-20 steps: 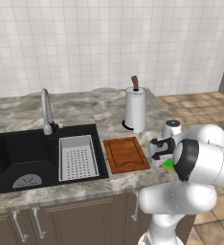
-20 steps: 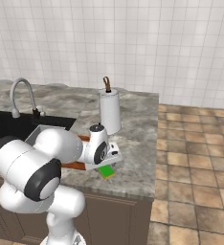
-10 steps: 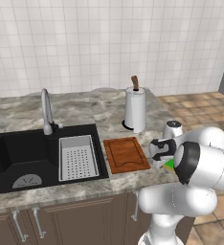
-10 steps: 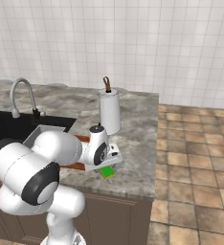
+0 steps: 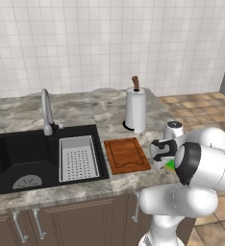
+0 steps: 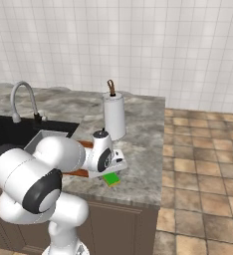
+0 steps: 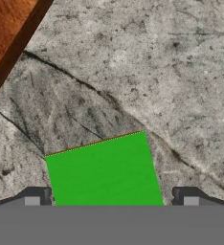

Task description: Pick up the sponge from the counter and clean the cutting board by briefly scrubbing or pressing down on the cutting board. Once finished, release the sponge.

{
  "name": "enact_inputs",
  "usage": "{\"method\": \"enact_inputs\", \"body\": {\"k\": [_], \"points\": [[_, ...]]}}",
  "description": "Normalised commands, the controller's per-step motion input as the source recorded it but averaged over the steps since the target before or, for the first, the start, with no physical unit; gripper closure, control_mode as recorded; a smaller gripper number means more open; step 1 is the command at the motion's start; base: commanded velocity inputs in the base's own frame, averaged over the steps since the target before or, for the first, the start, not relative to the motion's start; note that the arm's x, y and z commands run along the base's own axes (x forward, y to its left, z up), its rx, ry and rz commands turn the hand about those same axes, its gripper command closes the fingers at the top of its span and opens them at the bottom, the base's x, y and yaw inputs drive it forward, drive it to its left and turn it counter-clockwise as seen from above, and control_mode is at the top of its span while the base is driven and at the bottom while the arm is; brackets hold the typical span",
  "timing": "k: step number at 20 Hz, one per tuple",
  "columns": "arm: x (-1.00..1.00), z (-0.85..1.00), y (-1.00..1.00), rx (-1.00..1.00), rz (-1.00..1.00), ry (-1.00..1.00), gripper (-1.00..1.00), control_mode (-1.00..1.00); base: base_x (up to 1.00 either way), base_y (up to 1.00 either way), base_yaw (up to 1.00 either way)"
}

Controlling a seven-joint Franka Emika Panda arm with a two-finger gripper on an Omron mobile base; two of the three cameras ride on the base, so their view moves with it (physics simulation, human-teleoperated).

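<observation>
Hand: the hand hangs low over the sponge, its two dark finger tips spread wide with one on each side of the green block. It holds nothing. In the right base view the hand sits right above the sponge.
Sponge: the sponge is bright green on top and lies flat on the surface, between the open finger tips. From the right base view its yellow bottom layer shows at the edge of the sponge. In the left base view just a small green bit of the sponge peeks out beside the arm.
Surface: the surface is grey marbled stone. It sits on brown cabinets.
Cutting board: the cutting board is a reddish-brown wooden board with round corners and a groove near its rim. It lies flat on the surface, near the sponge but not touching it. One corner of the cutting board shows at the top left of the hand view.
Sink tray: a grey tray with holes rests in the black sink, just beside the cutting board.
Paper towel roll: a white paper towel roll stands upright on a holder with a brown top, behind the cutting board.
Faucet: a silver curved faucet stands behind the sink.
Wall: white tiles cover the wall at the back.
</observation>
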Motion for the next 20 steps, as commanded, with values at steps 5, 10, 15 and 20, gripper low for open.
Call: {"method": "enact_inputs", "body": {"k": [5, 10, 15, 20], "points": [[0.00, 0.00, 0.00, 0.00, 0.00, 0.00, -1.00, -1.00, 0.00, 0.00, 0.00], [0.00, 0.00, 0.00, 0.00, 0.00, 0.00, 1.00, -1.00, 0.00, 0.00, 0.00], [0.00, 0.00, 0.00, 0.00, 0.00, 0.00, 1.00, -1.00, 0.00, 0.00, 0.00], [0.00, 0.00, 0.00, 0.00, 0.00, 0.00, 1.00, -1.00, 0.00, 0.00, 0.00]]}}
